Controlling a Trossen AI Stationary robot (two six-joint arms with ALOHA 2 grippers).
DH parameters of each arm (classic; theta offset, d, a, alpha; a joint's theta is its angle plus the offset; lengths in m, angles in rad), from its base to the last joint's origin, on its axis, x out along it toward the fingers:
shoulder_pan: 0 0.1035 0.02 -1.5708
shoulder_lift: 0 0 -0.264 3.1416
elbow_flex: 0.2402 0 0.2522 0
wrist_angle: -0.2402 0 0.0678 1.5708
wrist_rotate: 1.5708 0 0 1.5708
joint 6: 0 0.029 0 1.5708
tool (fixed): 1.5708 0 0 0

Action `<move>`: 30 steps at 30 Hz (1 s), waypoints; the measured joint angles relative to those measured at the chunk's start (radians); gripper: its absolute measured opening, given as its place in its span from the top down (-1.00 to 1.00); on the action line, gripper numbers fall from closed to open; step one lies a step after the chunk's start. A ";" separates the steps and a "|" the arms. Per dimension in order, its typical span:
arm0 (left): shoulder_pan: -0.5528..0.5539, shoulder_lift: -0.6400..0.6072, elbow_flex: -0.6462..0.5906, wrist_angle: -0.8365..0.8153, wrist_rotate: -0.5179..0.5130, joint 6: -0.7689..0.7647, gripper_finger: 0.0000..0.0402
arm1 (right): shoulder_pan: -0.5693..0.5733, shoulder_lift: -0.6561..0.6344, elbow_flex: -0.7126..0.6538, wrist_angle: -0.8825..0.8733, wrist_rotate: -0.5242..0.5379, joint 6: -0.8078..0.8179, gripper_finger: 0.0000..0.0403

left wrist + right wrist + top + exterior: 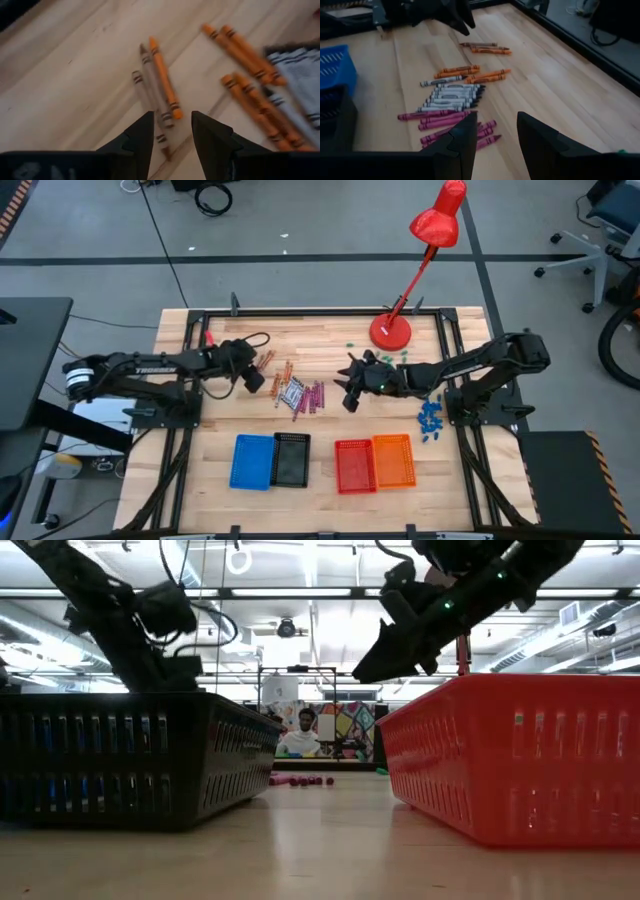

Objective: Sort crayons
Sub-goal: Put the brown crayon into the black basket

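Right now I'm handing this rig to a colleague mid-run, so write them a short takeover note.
Left gripper: open, empty, low over a small cluster of brown and orange crayons.
Right gripper: open, empty, hovering by the magenta crayons.
Crayons: all loose mid-table, orange, grey-white and magenta groups.
Baskets: blue, black, red, orange along the front edge; no crayons seen in them.
Done: nothing binned. Left: all sorting.
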 joint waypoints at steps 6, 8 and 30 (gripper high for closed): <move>0.038 0.068 0.000 0.001 0.004 0.011 0.29 | 0.003 0.009 -0.049 0.103 0.024 0.039 0.29; 0.036 0.087 0.000 0.008 0.004 0.010 0.29 | 0.009 0.015 -0.059 0.115 0.032 0.042 0.29; 0.072 0.115 0.000 0.085 -0.043 0.065 0.29 | -0.031 0.038 -0.057 0.053 -0.089 -0.061 0.29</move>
